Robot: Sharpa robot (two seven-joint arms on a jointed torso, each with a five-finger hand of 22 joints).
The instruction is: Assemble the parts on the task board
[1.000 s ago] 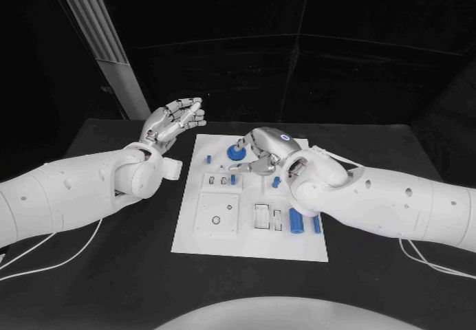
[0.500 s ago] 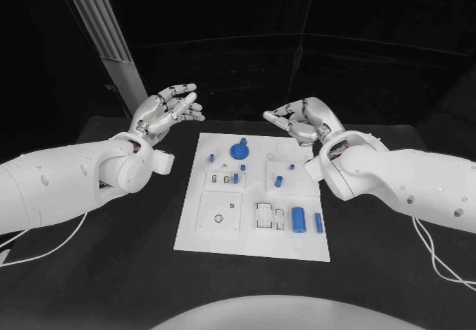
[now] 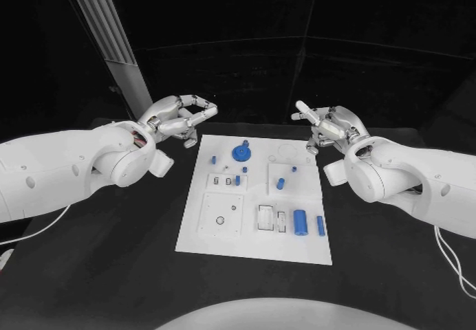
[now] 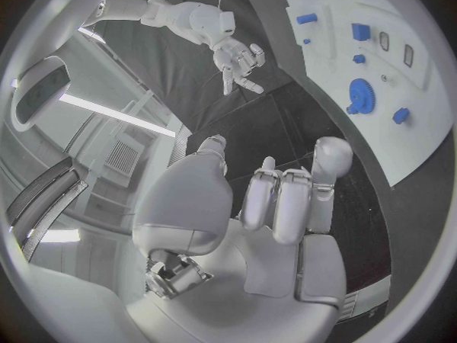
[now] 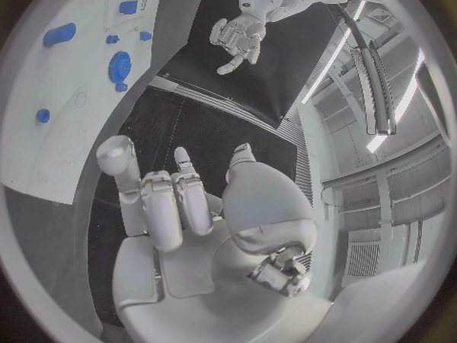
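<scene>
Item: task board [image 3: 253, 237], white plate, lying flat at the middle of the black tabletop [image 3: 109, 254]. Contents: blue gear-like part [image 3: 241, 152] standing near the far edge; small blue pegs [image 3: 280, 183] scattered mid-board; two larger blue cylinders [image 3: 300, 221] lying side by side near the right edge, beside slotted recesses, apparently staged for fitting. Left robot hand [image 3: 181, 117]: raised off the far-left corner of the board, fingers loosely curled with tips apart, holding nothing. Right robot hand [image 3: 329, 126]: raised off the far-right corner, fingers partly bent and apart, one pointing up, holding nothing. Both appear lifted clear, likely to leave the board unobstructed between placements. Relation: all parts lie on the board between and nearer than the two hands, none touched; the gear part is nearest, about midway between them. The left wrist view shows the gear part [image 4: 360, 95] well apart from its own fingers [image 4: 286, 206].
</scene>
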